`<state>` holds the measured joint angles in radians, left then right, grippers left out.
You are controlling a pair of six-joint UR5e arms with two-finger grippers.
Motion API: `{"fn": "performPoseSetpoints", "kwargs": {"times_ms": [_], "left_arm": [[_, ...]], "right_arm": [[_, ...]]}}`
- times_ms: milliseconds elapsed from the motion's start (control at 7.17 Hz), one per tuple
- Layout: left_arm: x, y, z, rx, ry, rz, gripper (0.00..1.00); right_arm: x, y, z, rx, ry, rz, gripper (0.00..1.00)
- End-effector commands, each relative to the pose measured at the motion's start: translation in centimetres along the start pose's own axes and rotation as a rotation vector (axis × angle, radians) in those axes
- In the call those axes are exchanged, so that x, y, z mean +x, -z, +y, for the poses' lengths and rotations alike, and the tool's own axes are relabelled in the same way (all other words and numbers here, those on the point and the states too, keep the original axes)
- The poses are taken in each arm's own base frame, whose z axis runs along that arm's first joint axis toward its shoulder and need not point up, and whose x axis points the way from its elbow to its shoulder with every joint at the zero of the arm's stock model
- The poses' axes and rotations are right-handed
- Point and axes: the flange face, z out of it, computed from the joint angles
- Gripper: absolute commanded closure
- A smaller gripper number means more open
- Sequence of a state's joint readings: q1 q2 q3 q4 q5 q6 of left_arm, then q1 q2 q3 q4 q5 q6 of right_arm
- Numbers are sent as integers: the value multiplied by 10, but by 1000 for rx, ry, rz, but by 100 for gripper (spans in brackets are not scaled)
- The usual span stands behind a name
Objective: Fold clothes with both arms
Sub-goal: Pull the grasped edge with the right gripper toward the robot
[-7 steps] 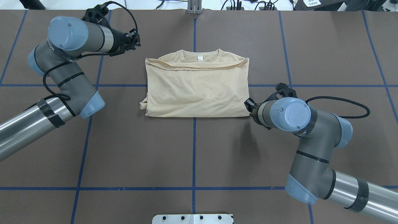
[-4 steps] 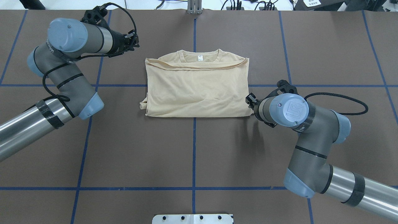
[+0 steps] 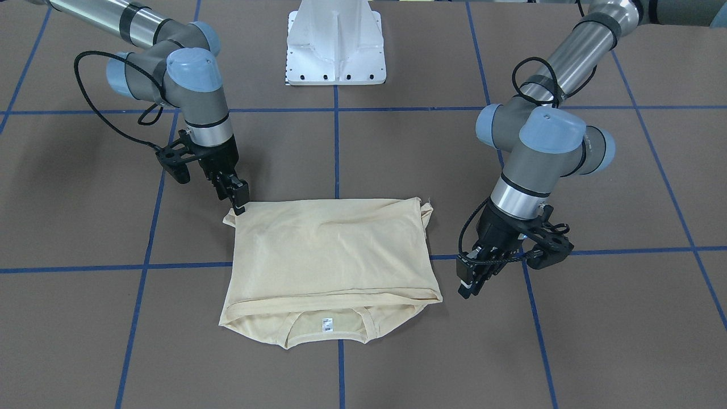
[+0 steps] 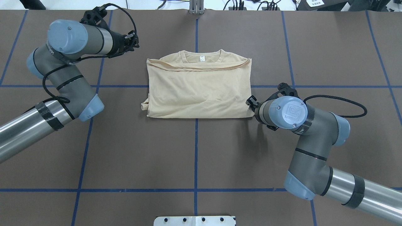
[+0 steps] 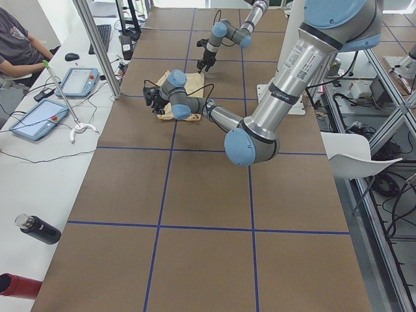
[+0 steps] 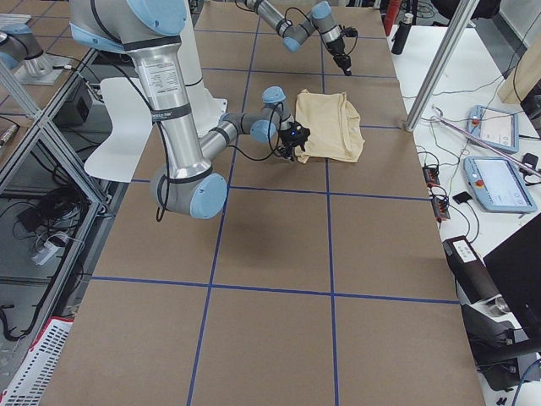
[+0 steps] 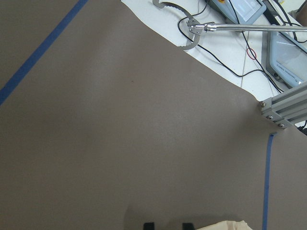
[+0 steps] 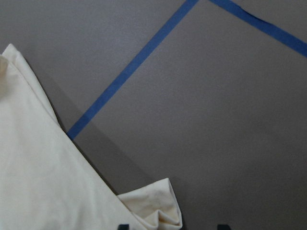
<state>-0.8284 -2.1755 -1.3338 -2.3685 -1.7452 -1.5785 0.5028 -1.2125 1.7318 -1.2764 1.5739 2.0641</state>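
Brown counter (image 3: pixel 568 352) taped in blue squares.

Facing view: the folded T-shirt (image 3: pixel 329 255) lies flat mid-counter, collar away from the robot. The right gripper (image 3: pixel 241 205) hangs at its near corner, likely to pinch it. The left gripper (image 3: pixel 466 289) is just beside the collar end.

Overhead: they sit at diagonally opposite corners.

Wrist views: right spread wide, corner between its tips; left narrow, empty.
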Motion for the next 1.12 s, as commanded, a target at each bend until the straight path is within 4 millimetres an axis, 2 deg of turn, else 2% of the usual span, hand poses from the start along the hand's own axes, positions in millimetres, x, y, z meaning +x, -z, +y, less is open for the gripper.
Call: {"fn": "performPoseSetpoints", "kwargs": {"times_ms": [0, 140, 279, 698, 837, 977], "left_arm": [[-1, 0, 0, 4, 0, -1, 68], [-4, -1, -1, 6, 1, -5, 68], [-4, -1, -1, 18, -1, -6, 68], [-5, -2, 1, 15, -1, -6, 68], [-5, -2, 2, 14, -1, -6, 68], [-3, -2, 2, 12, 0, -4, 68]], "right_arm": [[-4, 0, 4, -4, 1, -4, 47], [-9, -3, 7, -4, 1, -2, 67], [-9, -3, 6, -4, 3, -2, 100], [-8, 2, 8, -13, 9, -8, 100], [-6, 14, 4, -18, 7, -24, 100], [7, 34, 19, -49, 15, -35, 100]]}}
